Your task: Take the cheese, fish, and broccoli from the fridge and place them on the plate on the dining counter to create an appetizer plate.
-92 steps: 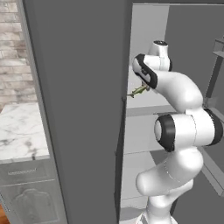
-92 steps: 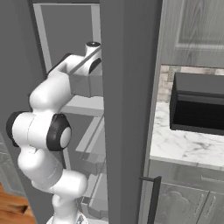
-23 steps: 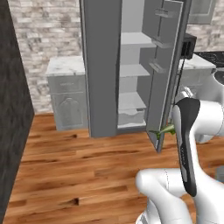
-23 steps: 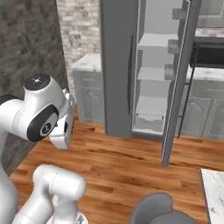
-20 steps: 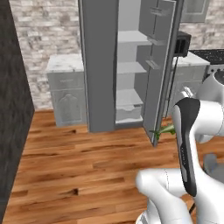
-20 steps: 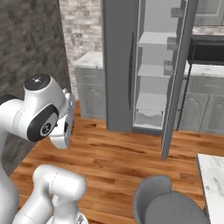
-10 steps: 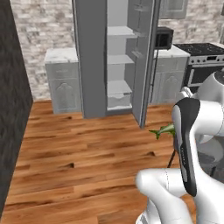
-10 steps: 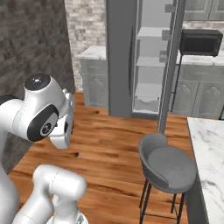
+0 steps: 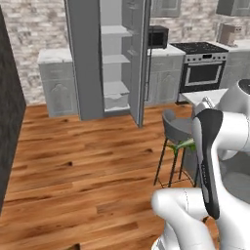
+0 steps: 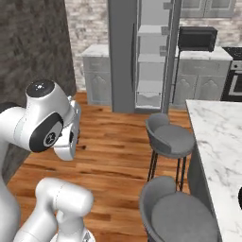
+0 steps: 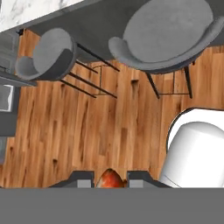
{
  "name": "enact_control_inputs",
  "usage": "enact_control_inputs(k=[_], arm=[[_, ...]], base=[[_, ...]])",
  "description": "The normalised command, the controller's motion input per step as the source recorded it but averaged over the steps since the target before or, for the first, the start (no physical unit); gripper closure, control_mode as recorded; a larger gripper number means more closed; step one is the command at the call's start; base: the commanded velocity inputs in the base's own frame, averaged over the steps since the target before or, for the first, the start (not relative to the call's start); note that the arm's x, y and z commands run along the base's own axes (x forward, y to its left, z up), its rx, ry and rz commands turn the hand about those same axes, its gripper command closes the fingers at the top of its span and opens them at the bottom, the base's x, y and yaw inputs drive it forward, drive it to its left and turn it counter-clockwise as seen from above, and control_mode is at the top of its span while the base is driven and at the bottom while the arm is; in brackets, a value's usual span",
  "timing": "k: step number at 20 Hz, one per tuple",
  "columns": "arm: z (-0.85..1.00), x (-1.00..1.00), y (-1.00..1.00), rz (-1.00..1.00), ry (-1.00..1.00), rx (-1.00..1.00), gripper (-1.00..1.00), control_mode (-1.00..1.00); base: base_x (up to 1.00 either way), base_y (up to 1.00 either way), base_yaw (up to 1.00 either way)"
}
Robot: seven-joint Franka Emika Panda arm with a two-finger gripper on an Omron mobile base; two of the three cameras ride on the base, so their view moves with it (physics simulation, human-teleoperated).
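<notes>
My gripper point(image 11: 110, 177) is shut on the fish point(image 11: 109, 180), which shows as an orange-green lump between the two fingertips in the hand view. In the left base view the fish's green end point(image 9: 184, 144) pokes out from behind my forearm. The hand hangs over wooden floor beside the stools. The fridge point(image 9: 105, 63) stands open across the room, its pale shelves point(image 10: 150, 59) showing. The dining counter's marble top point(image 10: 217, 142) runs along the right and shows in the hand view's corner point(image 11: 35, 11). The plate, cheese and broccoli are out of view.
Two grey round stools point(image 10: 169, 134) point(image 10: 182, 208) stand along the counter; in the hand view they sit above the hand point(image 11: 168, 30) point(image 11: 50, 54). A black microwave point(image 10: 197, 38) and a stove point(image 9: 202, 73) line the back wall. A dark wall point(image 9: 10, 122) is on the left.
The whole picture has shifted: the base has driven back and turned from the fridge, which now stands farther off. The stools and the counter have come into view. The fish stays in the gripper.
</notes>
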Motion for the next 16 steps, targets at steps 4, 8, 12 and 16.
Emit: enact_control_inputs(k=[4,8,12,16], arm=[[0.0,0.0,0.0,0.0,0.0,0.0,1.0,1.0],[0.0,0.0,0.0,0.0,0.0,0.0,1.0,1.0],[0.0,0.0,0.0,0.0,0.0,0.0,1.0,1.0],[0.0,0.0,0.0,0.0,0.0,0.0,1.0,1.0]], base=[[-1.0,-0.14,-0.24],[-0.97,-0.37,-0.28],[-0.47,-0.66,-0.26],[-0.04,-0.69,-0.2]])
